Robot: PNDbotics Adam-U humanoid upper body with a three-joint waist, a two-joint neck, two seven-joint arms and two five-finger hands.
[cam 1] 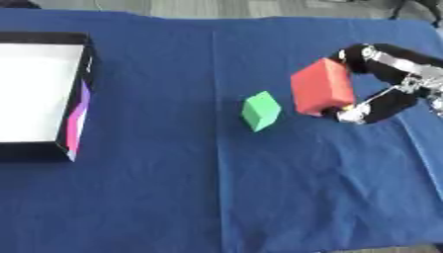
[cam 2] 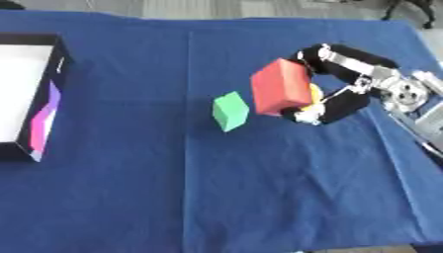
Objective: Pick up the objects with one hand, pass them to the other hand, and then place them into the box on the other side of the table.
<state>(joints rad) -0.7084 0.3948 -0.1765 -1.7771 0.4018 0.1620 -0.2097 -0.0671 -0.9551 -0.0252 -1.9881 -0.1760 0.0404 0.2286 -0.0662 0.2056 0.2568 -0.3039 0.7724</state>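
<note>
- Right hand (cam 2: 342, 84) comes in from 3 o'clock, fingers and thumb curled round the red block (cam 2: 281, 87), one side over its top edge, the other under its lower edge.
- Red block is held tilted, broad face turned toward 9 o'clock; whether it is clear of the cloth I cannot tell.
- A bit of yellow shows between the red block and the hand; cannot make out what it is.
- Green block (cam 1: 260, 110) sits on the blue cloth (cam 1: 216, 197) near centre, just beside the red block at its 8 o'clock, a narrow strip of cloth between them. It sits flat on a face, turned at an angle.
- Box (cam 1: 79, 94) is at 9 o'clock on the table, well apart from both blocks. Black walls, white inside, pink and purple patch on the outer wall facing centre.
- Nothing of either block is in the box.
- Blue cloth covers the table, with a fold line running from 12 to 6 o'clock just past the green block's 9 o'clock side.
- Left hand shows in neither view.
</note>
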